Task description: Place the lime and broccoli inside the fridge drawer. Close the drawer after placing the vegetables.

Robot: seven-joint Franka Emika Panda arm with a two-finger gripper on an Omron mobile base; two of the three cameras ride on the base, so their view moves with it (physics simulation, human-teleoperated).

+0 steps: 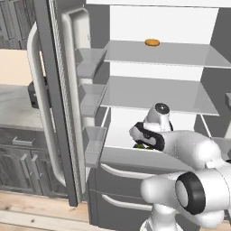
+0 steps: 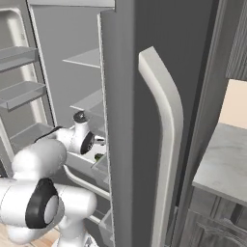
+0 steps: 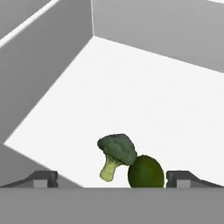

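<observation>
A: Where do we have the 2 vegetables?

B: Both lie on the white floor of the fridge drawer. The broccoli leans against the lime, touching it.

A: And our gripper?

B: Spread wide just above them, gripping nothing.

A: Then only the drawer is left, we judge. How will it handle?

B: Probably light and stiff, sliding easily. We'd push flat on its front rim, mid-width, so it runs straight.
</observation>
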